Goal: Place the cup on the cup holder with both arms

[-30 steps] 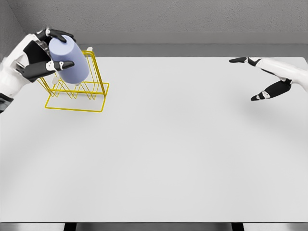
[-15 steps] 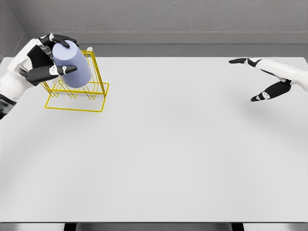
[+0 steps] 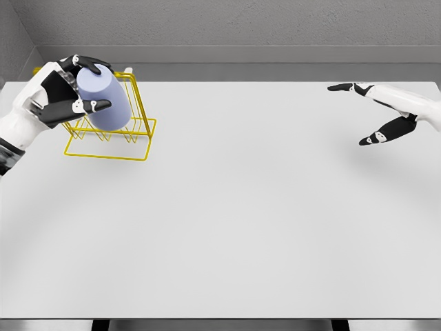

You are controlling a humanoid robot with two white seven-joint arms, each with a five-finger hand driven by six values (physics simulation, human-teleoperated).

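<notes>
A pale blue cup is tilted inside the yellow wire cup holder at the table's far left. My left hand wraps its fingers around the cup's upper end from the left, thumb across the front. At the far right, well away from the holder, my right hand hovers above the table with fingers spread and nothing in it.
The white table stretches wide between the two hands. A grey wall runs along its far edge, close behind the holder.
The left hand has lowered the cup a little, deeper into the holder. The right hand has not moved.
</notes>
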